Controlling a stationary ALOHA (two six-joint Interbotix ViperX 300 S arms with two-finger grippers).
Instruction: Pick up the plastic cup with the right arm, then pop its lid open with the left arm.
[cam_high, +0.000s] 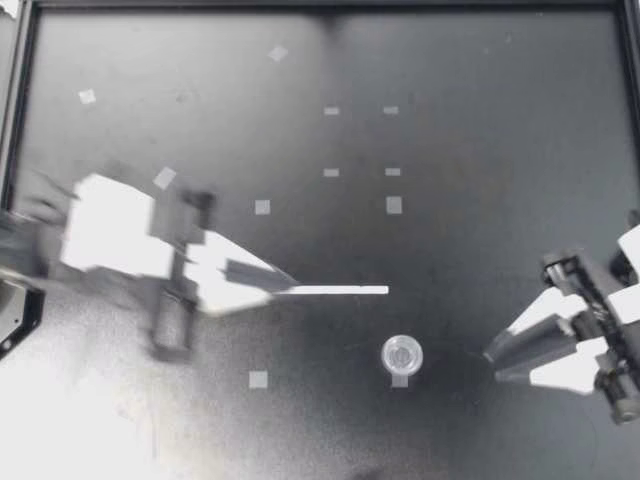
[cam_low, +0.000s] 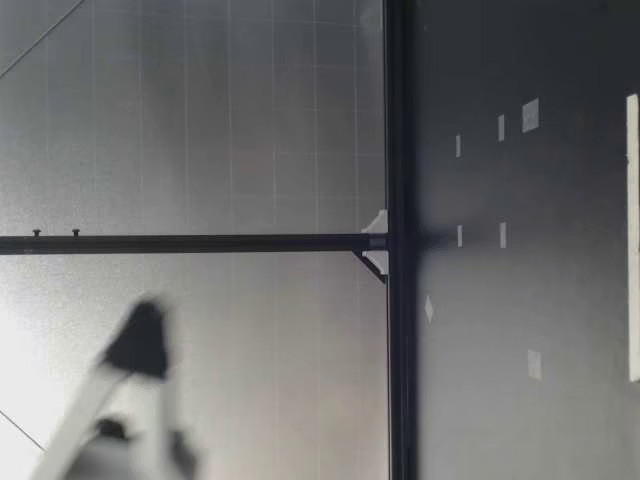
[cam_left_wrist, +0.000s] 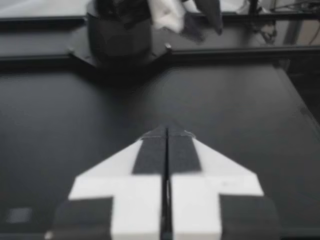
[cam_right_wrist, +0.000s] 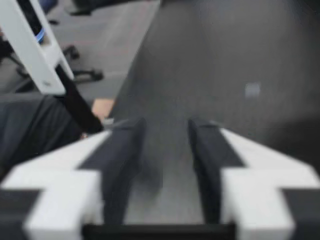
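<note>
White stick lies flat mid-table, one end under my left gripper; fingers pressed together, probably clear of it (blurred). Round cap nearby. My right gripper beside the cap, fingers narrowly apart, empty. Gripping the stick would need parted fingers set crosswise.

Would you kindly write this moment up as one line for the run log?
left gripper: shut, tips at end of white strip | right gripper: open, empty, apart from round cap | both things on table
</note>
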